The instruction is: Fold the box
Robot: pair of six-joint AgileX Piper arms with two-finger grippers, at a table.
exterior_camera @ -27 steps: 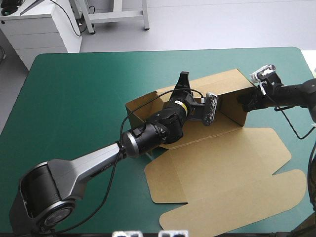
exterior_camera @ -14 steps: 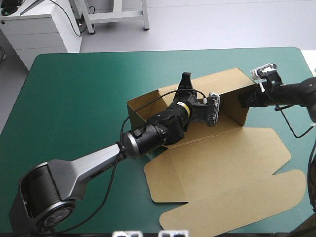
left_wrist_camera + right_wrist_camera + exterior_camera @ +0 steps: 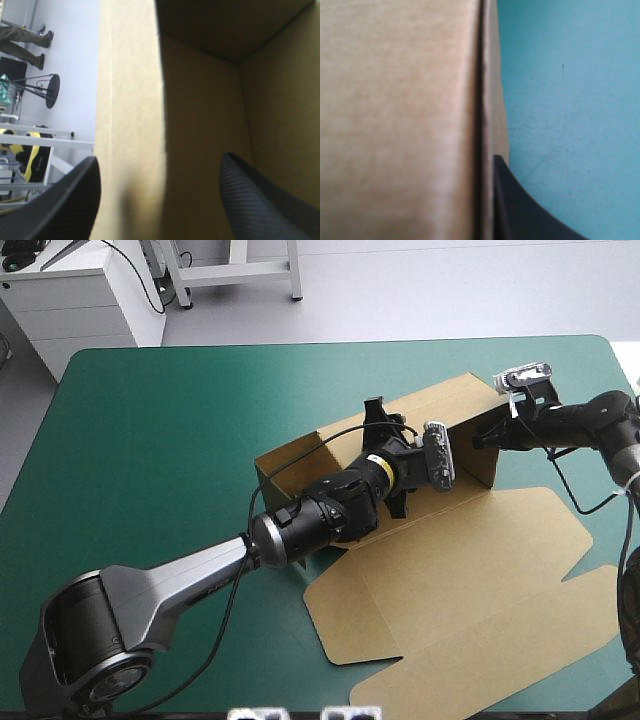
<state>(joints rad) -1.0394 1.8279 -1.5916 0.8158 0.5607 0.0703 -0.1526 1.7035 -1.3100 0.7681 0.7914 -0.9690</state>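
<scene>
High view, centre: my left pincer stood released astride a raised wall of the box; upper right, my right pincer clenched its end wall.

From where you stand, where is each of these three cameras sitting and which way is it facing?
High view: above and behind the robot, looking down on the teal-green table and brown box; both arms show.
Left wrist view: on the left wrist, looking into the box; its open jaws straddle a wall.
Right wrist view: on the right wrist, looking along the end wall its jaws grip; one black finger shows.
Shared: all see the box.
</scene>
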